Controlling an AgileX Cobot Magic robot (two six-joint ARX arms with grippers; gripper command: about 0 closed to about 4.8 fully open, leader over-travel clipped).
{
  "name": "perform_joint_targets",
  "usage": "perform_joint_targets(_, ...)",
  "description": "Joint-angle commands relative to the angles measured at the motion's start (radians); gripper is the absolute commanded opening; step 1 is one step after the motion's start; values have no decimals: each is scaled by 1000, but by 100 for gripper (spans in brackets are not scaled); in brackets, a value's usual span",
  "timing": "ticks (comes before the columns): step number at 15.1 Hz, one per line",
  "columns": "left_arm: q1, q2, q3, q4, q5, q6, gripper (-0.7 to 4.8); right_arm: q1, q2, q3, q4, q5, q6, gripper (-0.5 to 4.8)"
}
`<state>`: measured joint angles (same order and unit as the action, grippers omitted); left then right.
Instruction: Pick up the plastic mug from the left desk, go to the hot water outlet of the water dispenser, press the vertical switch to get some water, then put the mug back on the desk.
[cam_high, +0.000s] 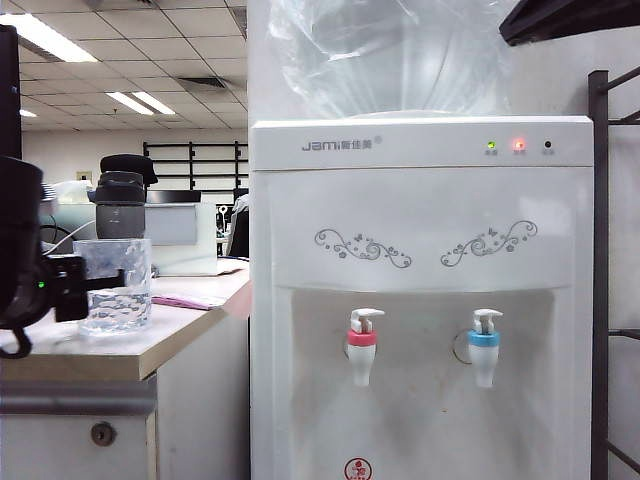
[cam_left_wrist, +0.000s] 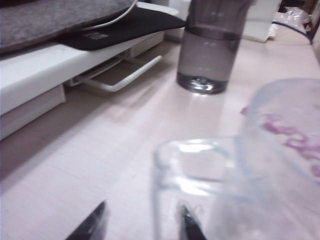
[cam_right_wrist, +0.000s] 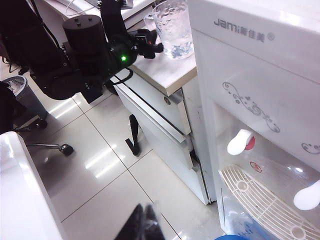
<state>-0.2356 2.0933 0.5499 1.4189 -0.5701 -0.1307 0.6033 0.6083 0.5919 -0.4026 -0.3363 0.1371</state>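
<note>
Handle of the plastic mug (cam_left_wrist: 192, 167) sits between my left claw's fingers (cam_left_wrist: 187, 225), jaws parted around it, no squeeze seen. Mug stands on the counter (cam_high: 130, 350) near its front edge, dark bottle (cam_high: 122, 205) behind. Right claw (cam_right_wrist: 143, 222) closed, empty, hanging above the floor beside the water dispenser (cam_high: 420, 250).

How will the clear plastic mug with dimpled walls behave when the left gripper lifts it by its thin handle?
The clear dimpled plastic mug looks empty, so probably light. Held by its thin handle, it may swing or tilt. The left gripper fingers straddle that smooth handle, which may slip.
</note>
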Motion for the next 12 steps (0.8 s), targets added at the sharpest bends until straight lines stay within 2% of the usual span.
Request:
perform_joint_targets(1, -38, -6, 1, 31, -36, -1, 187, 1, -2, 4, 10, -3, 1, -1)
perform_joint_targets(5, -42, -21, -18, 32, -43, 0, 187, 1, -2, 4, 10, -3, 1, -1)
perform_joint_targets(8, -52, -95, -106, 32, -47, -1, 187, 0, -2, 4, 10, -3, 1, -1)
perform_joint_targets(9, -129, -197, -212, 32, -64, -5, 187, 1, -2, 4, 10, -3, 1, -1)
perform_joint_targets(12, -143, -360, -305, 32, -54, 25, 187, 0, -2, 4, 10, -3, 1, -1)
